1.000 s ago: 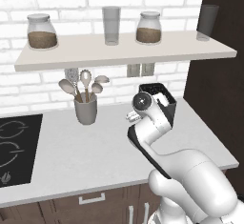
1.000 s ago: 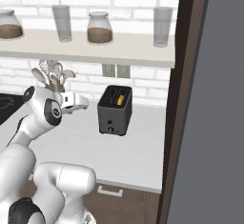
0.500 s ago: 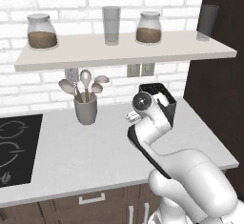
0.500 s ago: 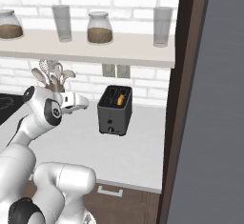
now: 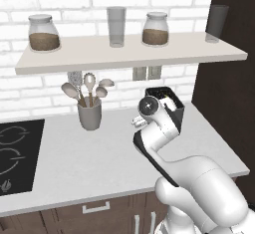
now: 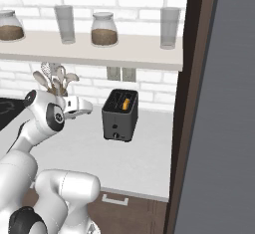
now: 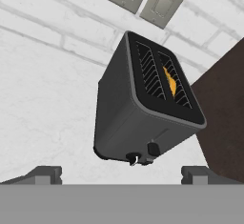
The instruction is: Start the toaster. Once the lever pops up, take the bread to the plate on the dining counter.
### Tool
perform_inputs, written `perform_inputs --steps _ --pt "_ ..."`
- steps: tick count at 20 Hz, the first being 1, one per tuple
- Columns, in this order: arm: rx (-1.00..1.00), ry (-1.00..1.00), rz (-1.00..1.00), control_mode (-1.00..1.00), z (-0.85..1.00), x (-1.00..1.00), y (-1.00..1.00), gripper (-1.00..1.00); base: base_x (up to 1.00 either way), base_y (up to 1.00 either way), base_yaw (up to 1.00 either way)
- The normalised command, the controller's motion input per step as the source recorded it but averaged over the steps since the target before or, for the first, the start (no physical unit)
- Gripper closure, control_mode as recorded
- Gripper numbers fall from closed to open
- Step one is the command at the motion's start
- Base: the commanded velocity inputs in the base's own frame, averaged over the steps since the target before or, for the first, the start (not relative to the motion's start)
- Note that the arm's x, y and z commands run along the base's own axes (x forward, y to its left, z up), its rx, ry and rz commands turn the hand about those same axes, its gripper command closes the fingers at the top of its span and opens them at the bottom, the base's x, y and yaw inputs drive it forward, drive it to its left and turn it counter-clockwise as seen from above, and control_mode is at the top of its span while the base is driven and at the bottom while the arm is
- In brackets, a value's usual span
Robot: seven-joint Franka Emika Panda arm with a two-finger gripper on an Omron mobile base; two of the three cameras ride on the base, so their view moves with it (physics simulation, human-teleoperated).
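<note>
Hand view shows our claw (image 7: pixel 121 173) wide open and holding nothing, with its two dark tips low in the picture. Ahead of the claw, well apart from it, stands the toaster (image 7: pixel 143 108) on the white surface (image 7: pixel 43 99), close to the brick wall. We can see the bread (image 7: pixel 169 81) as a bit of orange down in one slot, the one farther from the claw's left tip. The other slot looks empty.

We think the toaster is already started, and we are waiting for the lever to pop up. The small lever (image 7: pixel 153 148) sits low on the front, facing the claw. Next we need to keep the claw still until that lever pops up, then take the bread. It is a small piece, so we must aim well.

Off to the claw's left, in the left base view, a grey cup (image 5: pixel 90 114) holds spoons. On the shelf (image 5: pixel 129 54) above, two jars (image 5: pixel 44 32) hold brown stuff, and two glasses (image 5: pixel 116 26) look empty.
</note>
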Motion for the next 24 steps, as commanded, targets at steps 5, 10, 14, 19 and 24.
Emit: perform_inputs --steps 5,10,14,19,24 --pt "0.00 0.00 0.00 -1.00 0.00 0.00 0.00 -1.00 0.00 0.00 0.00" --pt "0.00 0.00 0.00 -1.00 0.00 0.00 0.00 -1.00 0.00 0.00 0.00" --pt "0.00 0.00 0.00 -1.00 0.00 0.00 0.00 -1.00 0.00 0.00 0.00" --pt "0.00 0.00 0.00 -1.00 0.00 0.00 0.00 -1.00 0.00 0.00 0.00" --pt "0.00 0.00 0.00 -1.00 0.00 0.00 0.00 -1.00 0.00 0.00 0.00"
